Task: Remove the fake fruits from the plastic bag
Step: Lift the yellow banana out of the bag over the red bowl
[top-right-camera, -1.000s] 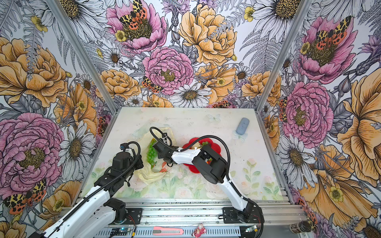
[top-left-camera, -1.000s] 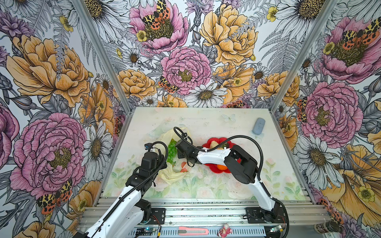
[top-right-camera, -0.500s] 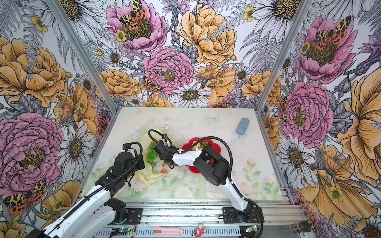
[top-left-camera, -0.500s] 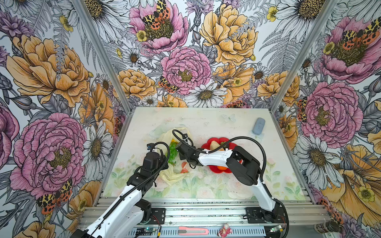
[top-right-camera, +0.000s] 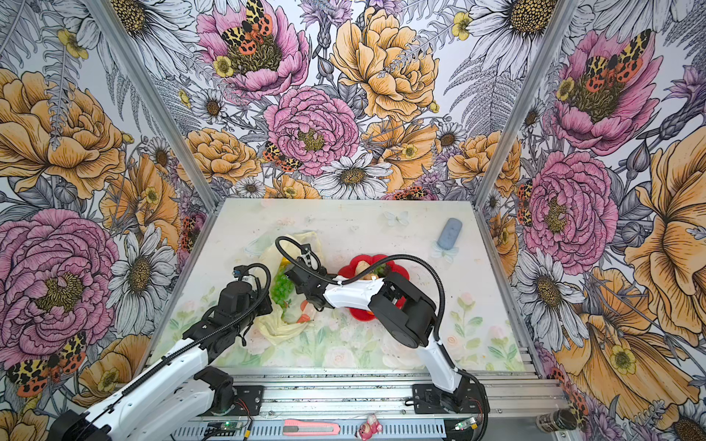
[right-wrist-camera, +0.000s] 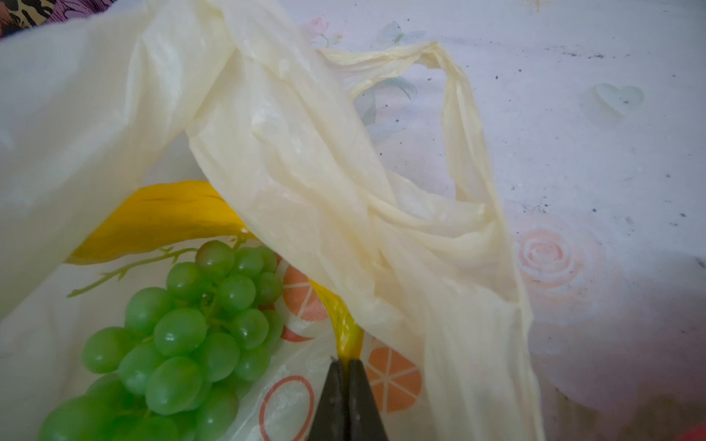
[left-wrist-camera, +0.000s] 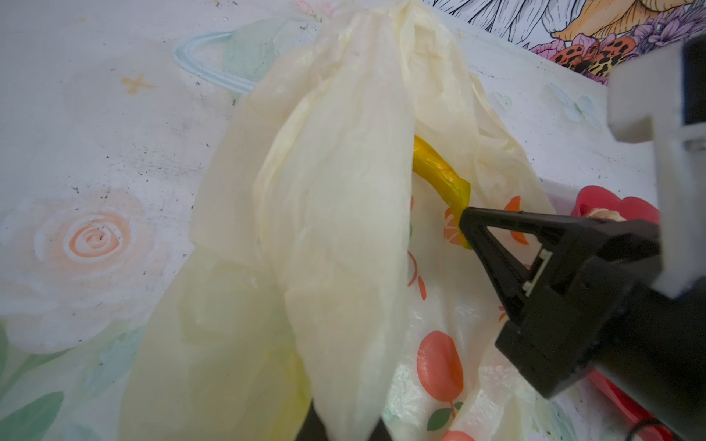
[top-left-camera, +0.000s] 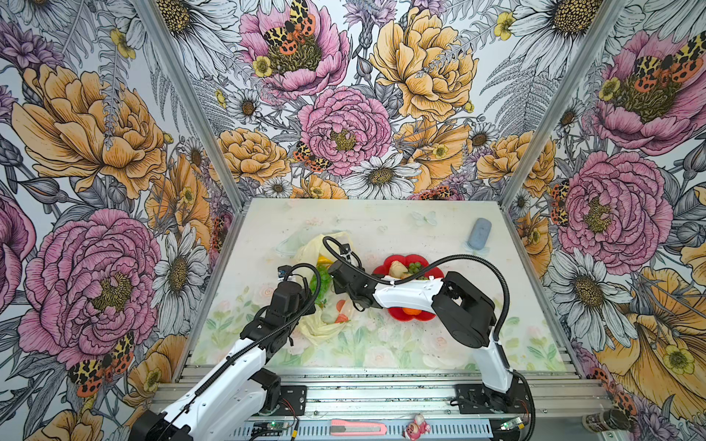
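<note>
Right gripper [right-wrist-camera: 345, 364]: clenched on the thin stem end of the banana [right-wrist-camera: 160, 217], jaws meeting at the bottom centre of the right wrist view.
Banana: yellow, lay inside the mouth of the plastic bag [right-wrist-camera: 290, 145], its body running toward the left of that frame under a fold of film.
Grapes [right-wrist-camera: 191, 328]: green bunch, lower left of the frame, just beside the banana, resting on the bag's printed inner wall.
Left gripper [left-wrist-camera: 342, 429]: clenched on a gathered fold of the bag at the bottom edge of the left wrist view.
Plastic bag, in both top views: left of centre on the table [top-left-camera: 382, 225], between the two arms.
Red plate [top-left-camera: 384, 263]: just right of the bag, partly under the right arm, holding a cream piece [top-left-camera: 397, 268], a green piece [top-left-camera: 415, 265] and an orange [top-left-camera: 410, 311].
Blue-grey block [top-left-camera: 479, 233]: upper right of the table, well apart.
</note>
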